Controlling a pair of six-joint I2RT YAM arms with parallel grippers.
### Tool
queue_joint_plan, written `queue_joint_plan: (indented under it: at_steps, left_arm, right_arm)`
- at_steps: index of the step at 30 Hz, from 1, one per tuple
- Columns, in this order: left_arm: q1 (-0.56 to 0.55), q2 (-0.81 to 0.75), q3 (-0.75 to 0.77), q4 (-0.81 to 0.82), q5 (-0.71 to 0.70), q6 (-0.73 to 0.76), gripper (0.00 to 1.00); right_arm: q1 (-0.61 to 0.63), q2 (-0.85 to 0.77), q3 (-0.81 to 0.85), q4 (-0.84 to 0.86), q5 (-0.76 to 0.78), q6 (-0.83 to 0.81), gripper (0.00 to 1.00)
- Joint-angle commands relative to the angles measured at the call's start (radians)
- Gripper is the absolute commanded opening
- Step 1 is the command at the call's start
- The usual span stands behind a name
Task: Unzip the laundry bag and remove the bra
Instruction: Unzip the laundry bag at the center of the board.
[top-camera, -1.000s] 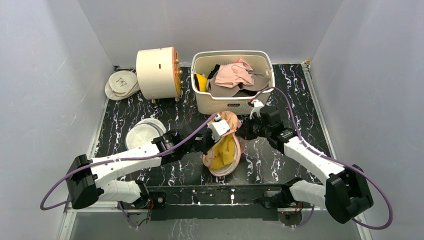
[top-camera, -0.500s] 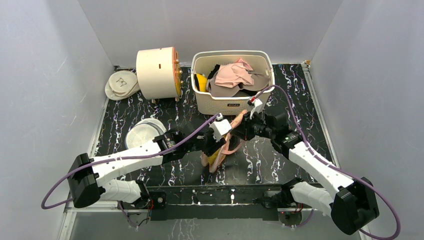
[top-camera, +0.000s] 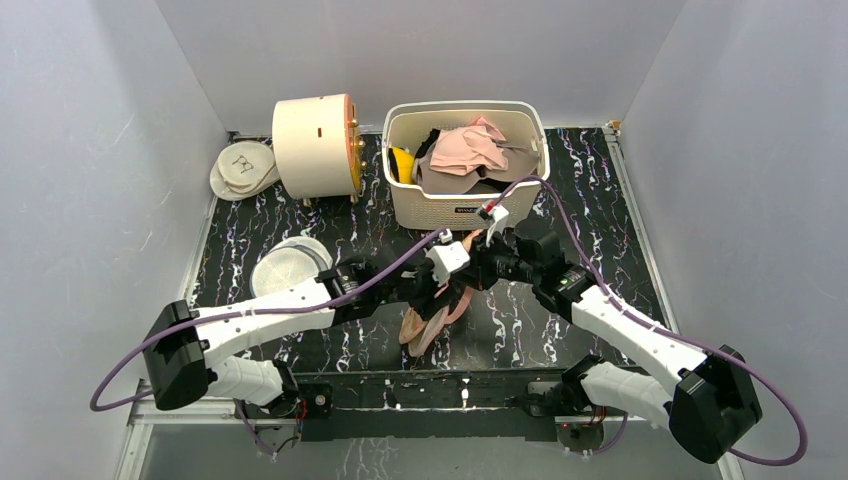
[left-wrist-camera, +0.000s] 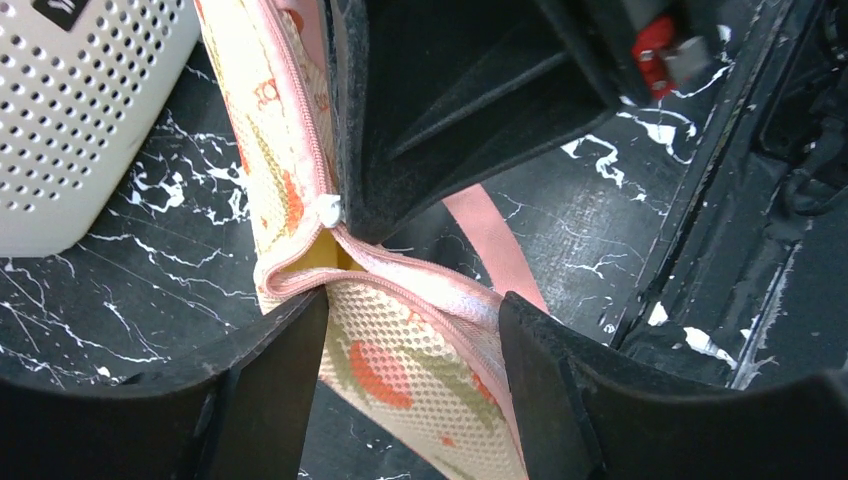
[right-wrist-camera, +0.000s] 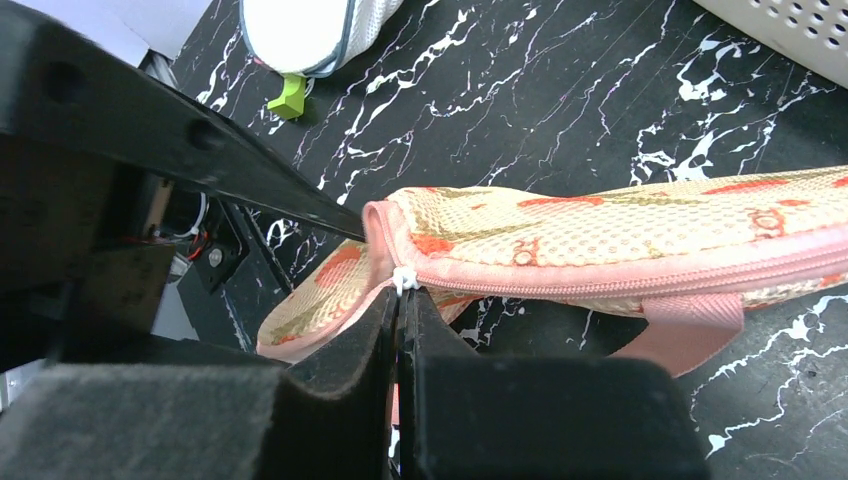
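Left gripper (left-wrist-camera: 412, 310) has released: its jaws now stand apart, clamping nothing, with the laundry bag (left-wrist-camera: 395, 375) slack between them. Right gripper (right-wrist-camera: 400, 300) stays clamped on the zipper pull (right-wrist-camera: 403, 279), bag just ahead. Zip part-open, yellow bra (left-wrist-camera: 338, 258) still inside; left arm judged free to extract it.

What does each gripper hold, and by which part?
The right gripper pinches the laundry bag by its white zipper pull. The left gripper stands open, holding nothing.

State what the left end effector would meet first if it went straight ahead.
Probably the laundry bag, lying between the left end effector's open fingers; just beyond, the right end effector pinches the zipper pull.
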Motion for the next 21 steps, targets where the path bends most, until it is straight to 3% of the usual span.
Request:
queue_joint_plan:
  at_steps: [1,4,10,15,21]
  left_arm:
    - [0.001,0.025,0.038,-0.020,-0.031,-0.016,0.62]
    - [0.001,0.029,0.041,-0.024,-0.066,-0.015,0.56]
    - [0.001,0.027,0.043,-0.039,-0.175,-0.004,0.21]
    - [0.001,0.021,0.041,-0.039,-0.196,0.001,0.03]
    - [0.001,0.025,0.045,-0.050,-0.226,0.009,0.00]
  right_arm:
    - [0.027,-0.008,0.012,0.087,0.008,0.017,0.00]
    - [0.033,-0.010,0.012,0.083,0.020,0.015,0.00]
    - [0.033,-0.015,0.010,0.067,0.050,0.012,0.00]
    - [0.033,-0.024,0.010,0.040,0.123,0.011,0.00]
    - [-0.001,0.000,0.030,-0.046,0.254,-0.007,0.00]
